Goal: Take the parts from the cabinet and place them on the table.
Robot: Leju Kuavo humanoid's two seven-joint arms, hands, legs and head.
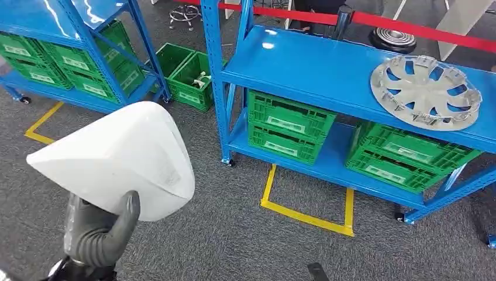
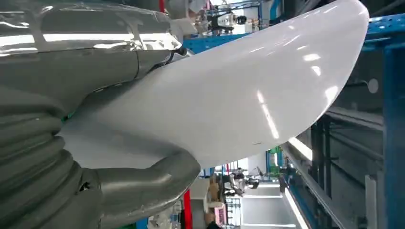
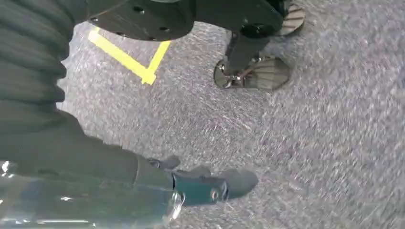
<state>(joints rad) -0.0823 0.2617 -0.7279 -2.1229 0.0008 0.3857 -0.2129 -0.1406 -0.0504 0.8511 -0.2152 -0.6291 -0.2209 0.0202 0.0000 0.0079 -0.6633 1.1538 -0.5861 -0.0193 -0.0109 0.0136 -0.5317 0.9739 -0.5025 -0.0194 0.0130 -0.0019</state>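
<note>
Far left in the head view stands a blue rack holding green crates on its lower shelf. Yellow floor tape lies on the grey carpet in front of it.

My left hand is raised at lower left, grey thumb up against the underside of a white moulded part. The part is glossy, rounded and tapers to a point on its left side. In the left wrist view my thumb presses one face of the white part and the hand's body bears on the other, so the part is clamped and held clear of any surface, above the carpet.

Two green crates sit on the floor between the racks; one holds small items I cannot identify.

Centre to right is a second blue rack. Its top shelf carries a silver wheel cover, lying flat near the right end. Green crates occupy the shelf beneath. A yellow tape outline marks the carpet before it. A red barrier runs behind.

My right hand hangs over the carpet in the right wrist view, dark fingers extended and holding nothing.
</note>
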